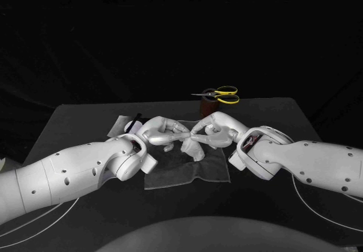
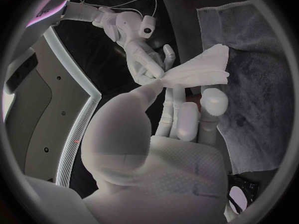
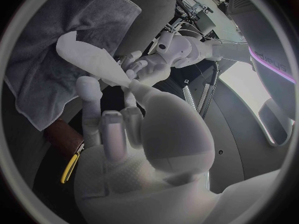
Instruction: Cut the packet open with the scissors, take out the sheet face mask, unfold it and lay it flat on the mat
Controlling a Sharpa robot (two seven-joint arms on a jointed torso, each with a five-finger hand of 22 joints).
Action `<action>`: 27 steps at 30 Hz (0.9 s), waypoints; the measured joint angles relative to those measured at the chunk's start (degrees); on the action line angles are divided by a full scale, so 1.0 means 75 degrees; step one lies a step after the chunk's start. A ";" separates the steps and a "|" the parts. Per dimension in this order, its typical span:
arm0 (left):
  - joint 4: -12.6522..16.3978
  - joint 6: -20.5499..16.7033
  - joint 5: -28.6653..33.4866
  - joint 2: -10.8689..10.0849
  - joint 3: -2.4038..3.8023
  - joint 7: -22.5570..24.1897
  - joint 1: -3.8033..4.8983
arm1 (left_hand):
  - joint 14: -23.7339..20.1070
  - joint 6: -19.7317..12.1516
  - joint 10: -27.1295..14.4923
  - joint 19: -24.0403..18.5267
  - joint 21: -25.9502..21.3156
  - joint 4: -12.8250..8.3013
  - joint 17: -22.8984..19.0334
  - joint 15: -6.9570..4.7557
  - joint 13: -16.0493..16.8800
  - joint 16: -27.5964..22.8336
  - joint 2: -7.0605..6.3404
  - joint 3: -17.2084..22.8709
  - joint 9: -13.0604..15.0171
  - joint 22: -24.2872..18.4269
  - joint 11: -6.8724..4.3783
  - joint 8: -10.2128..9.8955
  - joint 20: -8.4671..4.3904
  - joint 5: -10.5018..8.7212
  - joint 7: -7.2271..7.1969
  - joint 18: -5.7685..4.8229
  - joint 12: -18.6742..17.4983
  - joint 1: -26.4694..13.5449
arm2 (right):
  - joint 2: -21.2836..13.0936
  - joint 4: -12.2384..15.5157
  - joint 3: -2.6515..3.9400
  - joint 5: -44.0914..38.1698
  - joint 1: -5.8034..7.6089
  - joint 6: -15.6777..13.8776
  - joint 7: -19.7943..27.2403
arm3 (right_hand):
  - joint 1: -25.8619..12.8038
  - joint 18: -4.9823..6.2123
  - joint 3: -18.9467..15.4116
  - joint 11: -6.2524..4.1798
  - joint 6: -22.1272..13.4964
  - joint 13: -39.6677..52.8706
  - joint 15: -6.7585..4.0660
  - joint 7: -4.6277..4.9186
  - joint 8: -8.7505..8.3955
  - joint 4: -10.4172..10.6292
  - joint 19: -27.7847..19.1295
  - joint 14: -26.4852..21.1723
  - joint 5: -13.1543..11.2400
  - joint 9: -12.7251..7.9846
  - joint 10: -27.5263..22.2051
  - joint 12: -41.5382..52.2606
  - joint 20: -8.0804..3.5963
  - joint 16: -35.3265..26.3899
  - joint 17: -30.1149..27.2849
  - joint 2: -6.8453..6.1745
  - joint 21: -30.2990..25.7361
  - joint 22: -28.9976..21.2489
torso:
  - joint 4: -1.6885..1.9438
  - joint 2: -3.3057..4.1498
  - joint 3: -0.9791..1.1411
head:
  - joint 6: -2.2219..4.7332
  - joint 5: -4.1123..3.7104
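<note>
So here's what we're seeing. Both hands meet right above the mat [image 1: 189, 176], roughly over its far half. The left hand [image 1: 162, 132] and the right hand [image 1: 215, 131] are almost touching each other. Between them is the mask [image 1: 193, 151], out of its packet and held up over the mat. It's a bunched, folded white sheet, not laid flat.

In the wrist views the left hand pinches one edge of the mask between thumb and a finger, with the other fingers loosely stretched toward the mat. The right hand pinches the same bunched end from the other side, thumb against a fingertip and the remaining fingers half straight. The loose part of the mask fans out over the mat. We can't tell whether its lowest bit touches the mat or hangs just clear.

The scissors [image 1: 221, 94], with yellow handles, sit on top of a brown holder [image 1: 205, 108] just beyond the mat's far edge. Nothing is touching them.

There's also a pale flat piece [image 1: 121, 125] at the mat's far left corner, partly hidden behind the left hand. We can't tell what it is.

The mat itself lies a bit rumpled on the table [image 1: 91, 118].
</note>
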 measured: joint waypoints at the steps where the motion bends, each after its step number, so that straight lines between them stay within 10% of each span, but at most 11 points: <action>1: -0.0001 0.0026 0.0000 -0.0001 0.0000 -0.0005 0.0000 | 0.0000 0.0053 0.0026 0.0015 0.0000 -0.0012 0.0015 0.0000 0.0007 0.0005 0.0040 -0.0012 -0.0009 0.0001 -0.0024 0.0000 -0.0015 0.0000 -0.0008 0.0000 0.0039 0.0040 | 0.0000 0.0000 0.0000 0.0000 0.0000 0.0000 0.0001 | 0.0001 0.0000 0.0000 0.0000 0.0000 0.0000 0.0000 0.0000 0.0000 0.0000 0.0000 0.0000 -0.0001 0.0000 0.0000 0.0000 0.0000 0.0000 0.0000 0.0001 0.0000 -0.0001 | 0.0000 0.0000 0.0000 | 0.0000 -0.0002; 16: -0.0037 0.0226 0.0092 0.0000 0.0000 -0.0044 0.0001 | 0.0249 0.0643 0.0216 0.0234 0.0208 -0.0181 0.0411 -0.0190 0.0345 0.0130 0.0596 0.0140 -0.0067 0.0227 -0.0163 0.0150 -0.0126 0.0000 -0.0175 0.0000 0.0618 0.0657 | 0.0002 0.0016 -0.0003 -0.0002 0.0000 0.0043 0.0009 | 0.0020 -0.0053 0.0000 0.0001 -0.0003 0.0002 0.0003 0.0001 -0.0009 0.0000 0.0000 -0.0003 -0.0002 0.0015 -0.0001 0.0014 0.0000 0.0022 0.0007 0.0020 0.0000 0.0001 | 0.0001 0.0000 -0.0004 | 0.0000 -0.0003; 27: -0.0047 0.0190 0.0202 0.0018 0.0002 -0.0024 0.0000 | 0.0602 0.0816 0.0242 0.0480 0.0504 -0.0530 0.1001 -0.0240 0.0520 0.0279 0.0631 0.0414 -0.0004 0.0542 -0.0247 0.0435 -0.0206 -0.0037 -0.0185 0.0001 0.0846 0.0855 | 0.0000 0.0007 -0.0002 -0.0019 0.0000 0.0123 0.0006 | 0.0039 -0.0060 0.0000 0.0002 -0.0073 0.0013 0.0015 0.0024 -0.0031 0.0000 0.0000 -0.0014 -0.0003 0.0014 -0.0001 -0.0027 0.0000 0.0017 0.0007 0.0039 -0.0024 0.0004 | 0.0000 0.0000 -0.0004 | 0.0000 0.0001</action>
